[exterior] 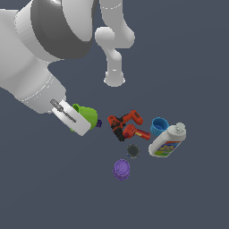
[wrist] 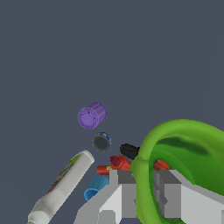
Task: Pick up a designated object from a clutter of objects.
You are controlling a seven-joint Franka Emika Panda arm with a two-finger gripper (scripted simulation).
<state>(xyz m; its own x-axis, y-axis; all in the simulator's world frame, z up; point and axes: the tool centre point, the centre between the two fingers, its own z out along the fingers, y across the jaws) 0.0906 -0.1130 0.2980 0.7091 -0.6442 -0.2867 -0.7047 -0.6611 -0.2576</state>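
We see the arm (exterior: 31,67) filling the exterior view's upper left, its top cut off. Its tool (wrist: 144,197) grips the green cup's (exterior: 87,115) rim, half hiding it. Lifted clear, left of the clutter: bottle (exterior: 167,142), drill (exterior: 125,125), blue cup (exterior: 159,126), purple cup (exterior: 121,170), dark round piece (exterior: 133,150). Open tabletop (exterior: 188,197) surrounds everything.

The big white arm reaches in from about ten o'clock in the exterior view, wrist angled down toward four o'clock. Its gripper (exterior: 82,120) is clamped on the green cup (exterior: 88,115), one finger (wrist: 124,192) inside the rim, the other outside.
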